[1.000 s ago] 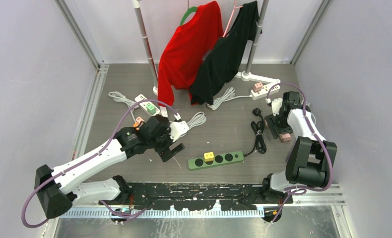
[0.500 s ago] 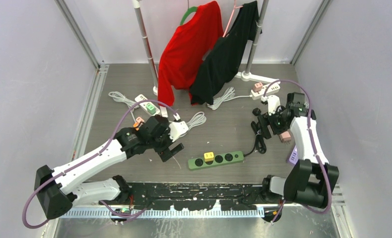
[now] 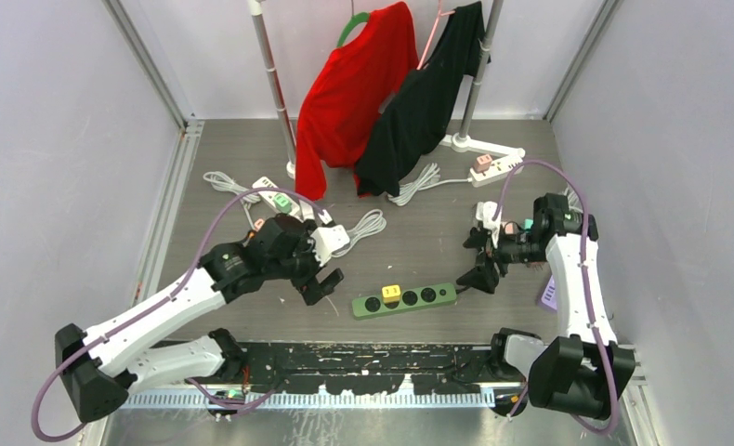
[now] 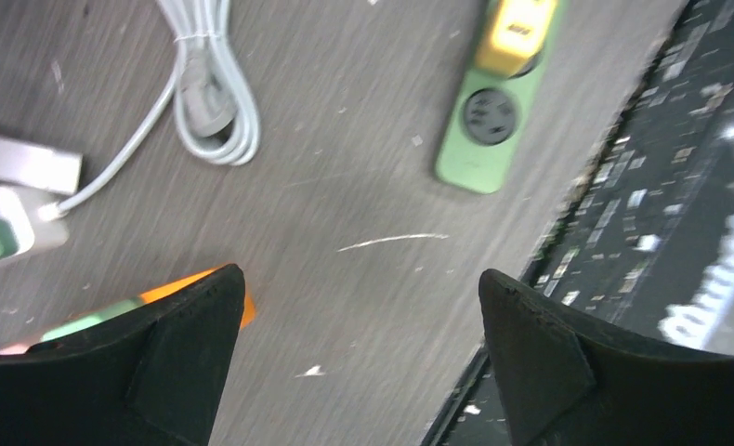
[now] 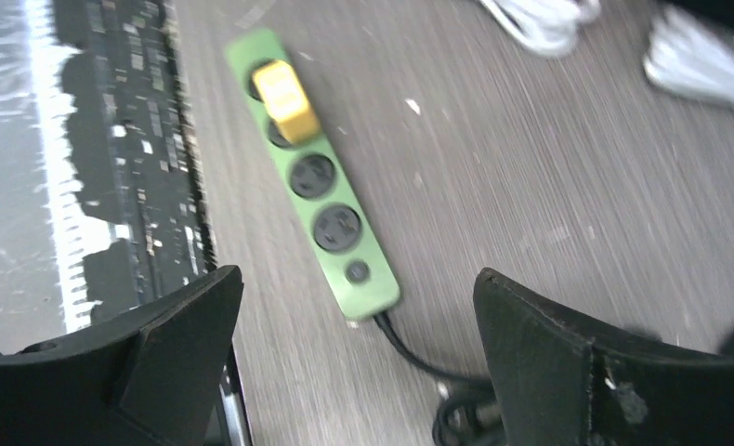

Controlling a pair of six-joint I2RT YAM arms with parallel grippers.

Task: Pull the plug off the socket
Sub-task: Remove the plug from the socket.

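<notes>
The job is at the approach step: the yellow plug (image 3: pixel 391 292) sits seated in the green power strip (image 3: pixel 403 300), which lies flat on the bench (image 3: pixel 419 242) close to its near edge, between the two arms. The plug fills the second socket counted from the strip's free end, while the black cord (image 5: pixel 410 348) leaves the opposite end. The left end effector (image 4: pixel 359 277) hangs above bare bench just left of the strip, fingers spread wide and holding nothing. The right end effector (image 5: pixel 354 279) is also spread and empty, hovering above the cord end of the strip, with the plug further along in its wrist view. Neither touches the strip or the plug. As I judge it, the next move calls for one arm to pin the strip's body down near an empty socket. The other must then descend over the plug, line its fingers up on the two flat sides, close firmly and draw straight up. Without that bracing, the light strip would likely lift along with the plug.
</notes>
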